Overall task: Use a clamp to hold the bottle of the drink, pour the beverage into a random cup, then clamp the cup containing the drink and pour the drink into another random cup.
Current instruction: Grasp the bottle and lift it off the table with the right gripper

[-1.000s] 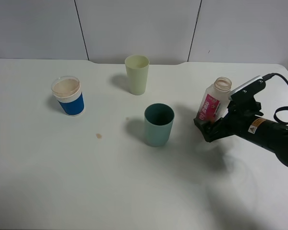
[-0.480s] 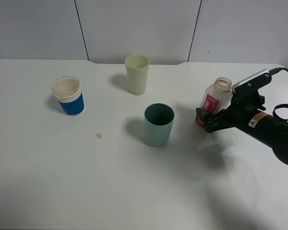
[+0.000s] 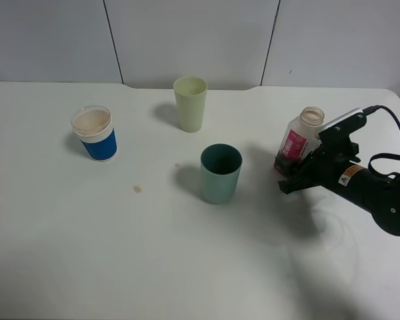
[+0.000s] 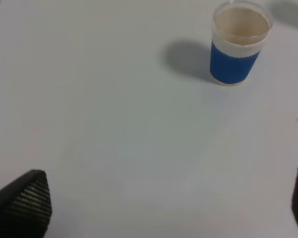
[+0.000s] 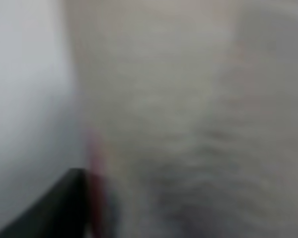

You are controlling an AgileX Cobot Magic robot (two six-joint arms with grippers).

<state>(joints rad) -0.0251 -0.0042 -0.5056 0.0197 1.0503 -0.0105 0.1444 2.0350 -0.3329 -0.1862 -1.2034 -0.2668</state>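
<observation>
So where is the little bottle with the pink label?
In the exterior high view the bottle stands on the right side of the table, right of the teal cup, with the right gripper closed around its lower part.

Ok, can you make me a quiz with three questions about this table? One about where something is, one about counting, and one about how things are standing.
1. Where on the table is the bottle?
A. Left side
B. Right side, at the right fingers
C. In the middle

2. How many cups are there?
A. Two
B. Three
C. Four

3. How are the cups standing?
A. Lying down
B. Stacked
C. Upright

Answers:
1 B: the bottle stands far right, with the black fingers at its base.
2 B: there is a blue cup, a pale yellow-green cup and a teal cup.
3 C: each cup stands apart with its open rim facing up.
</observation>
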